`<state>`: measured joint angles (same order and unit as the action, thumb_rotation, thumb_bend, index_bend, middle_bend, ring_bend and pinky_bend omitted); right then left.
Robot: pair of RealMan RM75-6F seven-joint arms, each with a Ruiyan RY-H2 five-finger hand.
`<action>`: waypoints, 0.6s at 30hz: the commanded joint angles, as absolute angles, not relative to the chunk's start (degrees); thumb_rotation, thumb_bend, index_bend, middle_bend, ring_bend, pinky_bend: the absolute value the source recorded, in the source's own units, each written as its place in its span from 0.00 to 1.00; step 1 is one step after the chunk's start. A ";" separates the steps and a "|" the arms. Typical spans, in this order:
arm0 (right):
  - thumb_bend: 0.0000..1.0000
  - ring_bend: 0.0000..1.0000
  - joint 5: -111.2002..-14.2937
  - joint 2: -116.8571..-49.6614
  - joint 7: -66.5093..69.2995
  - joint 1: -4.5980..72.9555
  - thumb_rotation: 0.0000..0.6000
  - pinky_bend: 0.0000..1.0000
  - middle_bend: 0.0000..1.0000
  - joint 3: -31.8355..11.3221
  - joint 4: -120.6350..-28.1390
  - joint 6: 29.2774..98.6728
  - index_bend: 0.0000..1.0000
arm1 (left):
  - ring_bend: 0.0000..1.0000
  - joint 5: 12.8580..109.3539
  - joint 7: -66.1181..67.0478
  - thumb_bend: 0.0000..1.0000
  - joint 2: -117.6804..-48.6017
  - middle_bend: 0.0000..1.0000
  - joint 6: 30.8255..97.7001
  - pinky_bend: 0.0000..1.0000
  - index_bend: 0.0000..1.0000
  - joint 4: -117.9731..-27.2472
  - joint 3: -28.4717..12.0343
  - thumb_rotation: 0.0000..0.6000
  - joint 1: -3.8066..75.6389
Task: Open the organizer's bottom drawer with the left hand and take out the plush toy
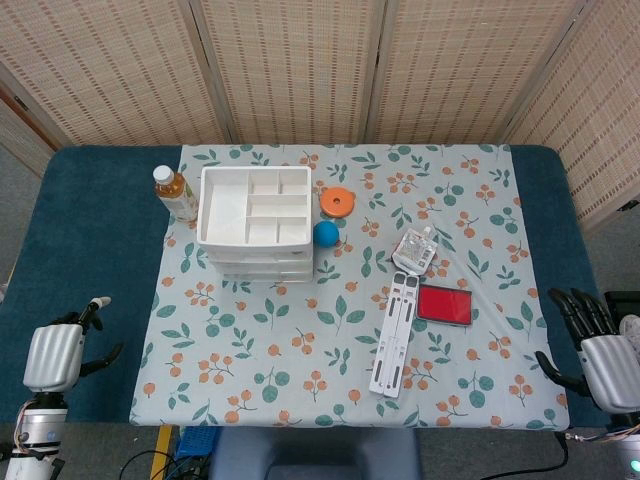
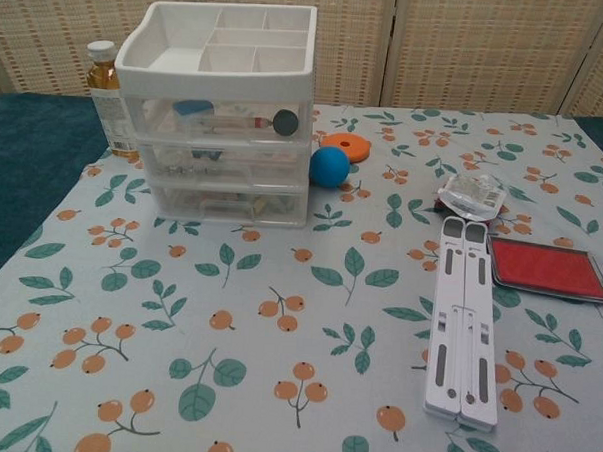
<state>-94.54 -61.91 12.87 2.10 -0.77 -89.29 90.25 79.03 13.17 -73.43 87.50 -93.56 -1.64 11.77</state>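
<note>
Closed organizer [image 1: 255, 222], toy seemingly inside

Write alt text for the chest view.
A white plastic three-drawer organizer, all drawers closed, stands on a floral tablecloth. Beside it lie a blue ball, a white folding stand and a red ink pad.

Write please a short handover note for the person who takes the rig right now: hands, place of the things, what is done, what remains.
Left hand: open, holds nothing, at the near left table edge, off the cloth.
Right hand: open, holds nothing, at the near right edge.
Organizer: at the far left of the floral cloth, all drawers closed. Bottom drawer shut; the plush toy cannot be made out through the clear front.
Beside it: bottle on its left, blue ball on its right.
Done: nothing yet.
Left: reach with the left hand, pull the bottom drawer open, take out the toy.
</note>
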 commanded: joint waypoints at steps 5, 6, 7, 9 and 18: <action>0.34 0.00 -94.62 -61.70 12.62 1.94 1.00 0.04 0.08 -0.82 -89.62 90.89 0.00 | 0.46 80.03 11.81 0.20 -73.39 0.51 86.43 0.56 0.25 -93.58 -1.94 1.00 11.61; 0.34 0.00 -94.64 -61.66 12.62 1.91 1.00 0.04 0.08 -0.85 -89.65 91.02 0.00 | 0.46 80.38 11.55 0.20 -73.42 0.51 86.21 0.56 0.25 -93.25 -2.05 1.00 11.77; 0.34 0.00 -94.64 -61.61 12.61 1.86 1.00 0.04 0.08 -0.88 -89.71 91.17 0.00 | 0.46 80.56 11.30 0.20 -73.47 0.51 85.95 0.56 0.25 -92.96 -2.21 1.00 11.94; 0.34 0.00 -94.61 -61.49 12.57 1.69 1.00 0.04 0.08 -1.00 -90.01 91.66 0.00 | 0.46 80.93 10.74 0.20 -73.37 0.51 85.12 0.56 0.26 -92.97 -2.58 1.00 12.45; 0.34 0.00 -94.58 -61.13 12.23 0.89 1.00 0.04 0.08 -1.16 -90.54 93.29 0.00 | 0.48 84.44 0.62 0.20 -73.18 0.51 77.49 0.67 0.28 -96.13 -3.40 1.00 17.20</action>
<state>-94.59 -61.13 12.22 0.89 -1.16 -90.54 93.30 83.46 4.01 -73.22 80.37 -95.13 -3.09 15.32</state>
